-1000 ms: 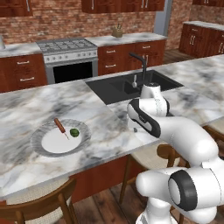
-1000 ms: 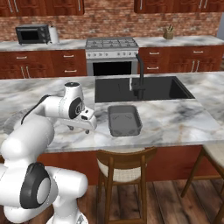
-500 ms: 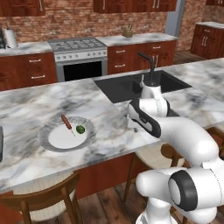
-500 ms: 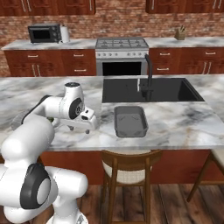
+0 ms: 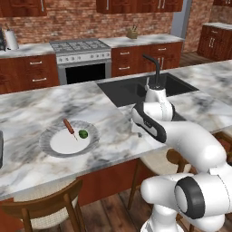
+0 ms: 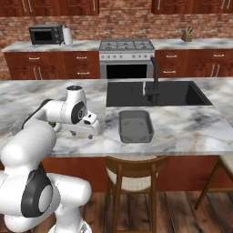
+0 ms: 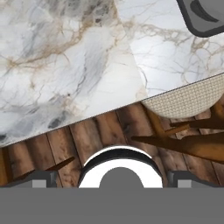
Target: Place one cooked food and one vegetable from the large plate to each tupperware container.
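Approaching was the step in hand, by my judgement: nothing had yet left the large plate, and no pick had begun. The pincer hung empty over the tabletop near its front edge, jaws spread as wide as they go, pointing down (the hand view looked past the marble edge to wooden floor and a stool seat).

The cooked food, a thin reddish-brown stick, lay on the plate's far rim, with a small green ball just beside it on the white centre. Both sat well apart from the pincer, off to the arm's left.

One tupperware container rested empty near the pincer, on its right, in front of the sink.

Next move, I judged, called for swinging left over the plate, lining the open jaws across the stick, then descending.
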Available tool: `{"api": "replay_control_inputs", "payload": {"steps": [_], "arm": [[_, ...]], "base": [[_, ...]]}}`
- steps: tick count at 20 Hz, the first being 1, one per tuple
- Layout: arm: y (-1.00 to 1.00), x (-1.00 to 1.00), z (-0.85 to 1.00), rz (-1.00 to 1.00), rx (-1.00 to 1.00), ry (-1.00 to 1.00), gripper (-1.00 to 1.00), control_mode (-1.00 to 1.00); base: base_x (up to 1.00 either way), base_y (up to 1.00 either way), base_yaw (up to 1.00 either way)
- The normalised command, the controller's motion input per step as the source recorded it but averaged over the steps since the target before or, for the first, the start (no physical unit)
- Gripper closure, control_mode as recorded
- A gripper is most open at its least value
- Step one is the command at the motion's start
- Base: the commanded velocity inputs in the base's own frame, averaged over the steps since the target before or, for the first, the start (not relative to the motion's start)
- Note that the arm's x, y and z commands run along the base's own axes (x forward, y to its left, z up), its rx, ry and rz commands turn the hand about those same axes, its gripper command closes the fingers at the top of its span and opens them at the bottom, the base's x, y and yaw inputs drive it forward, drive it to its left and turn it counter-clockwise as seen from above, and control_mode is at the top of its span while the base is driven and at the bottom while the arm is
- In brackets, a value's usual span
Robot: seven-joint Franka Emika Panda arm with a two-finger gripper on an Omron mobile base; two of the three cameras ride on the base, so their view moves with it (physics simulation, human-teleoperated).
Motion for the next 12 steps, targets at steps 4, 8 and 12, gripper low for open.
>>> {"api": "replay_control_inputs", "payload": {"steps": [4, 8, 12], "arm": [[0.00, 0.01, 0.00, 0.06, 0.00, 0.00, -1.00, -1.00], [0.16, 0.02, 0.00, 0.18, -0.02, -0.08, -1.00, -1.00], [0.51, 0.42, 0.02, 0.22, -0.01, -0.07, -1.00, -1.00]], "base": [[0.03, 0.00, 0.05], [0.00, 0.00, 0.00], [0.00, 0.00, 0.00]]}}
